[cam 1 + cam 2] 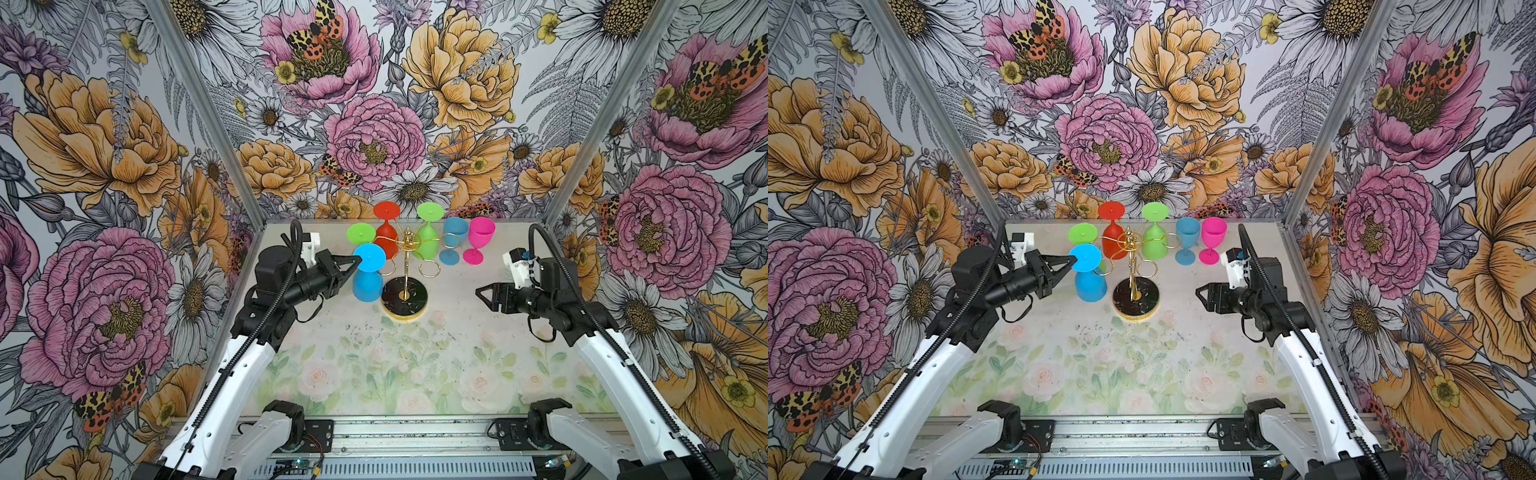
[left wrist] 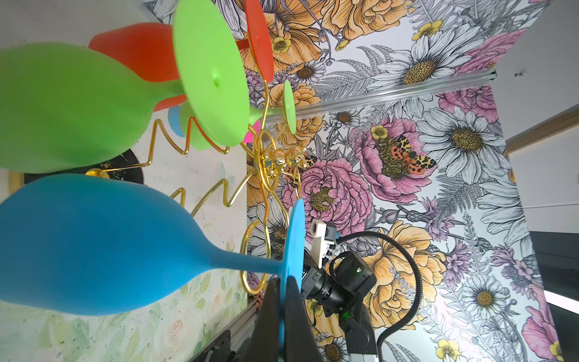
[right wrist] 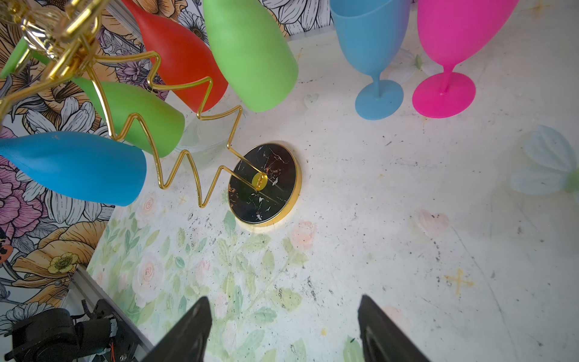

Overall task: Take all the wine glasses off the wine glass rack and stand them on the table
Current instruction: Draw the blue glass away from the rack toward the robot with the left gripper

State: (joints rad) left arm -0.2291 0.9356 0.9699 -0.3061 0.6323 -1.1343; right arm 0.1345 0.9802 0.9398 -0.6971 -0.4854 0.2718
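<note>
The gold wire wine glass rack (image 1: pixel 406 266) stands on its round black base (image 1: pixel 1136 300) at the back middle of the table. A blue wine glass (image 1: pixel 368 284) hangs upside down at the rack's left side. My left gripper (image 1: pixel 358 259) is shut on the rim of its flat foot (image 2: pixel 294 238), one finger on each face. The glass's stem (image 2: pixel 244 262) crosses a gold loop (image 2: pixel 247 283); I cannot tell whether it still sits in that loop. My right gripper (image 1: pixel 478 292) is open and holds nothing, high over the table to the right of the rack, as the right wrist view (image 3: pixel 283 313) shows.
A red glass (image 1: pixel 386 243) and two green glasses (image 1: pixel 360 233) (image 1: pixel 429 243) also hang from the rack. A light blue glass (image 1: pixel 453 239) and a pink glass (image 1: pixel 480 239) stand upright at the back right. Floral walls close in the left, back and right sides.
</note>
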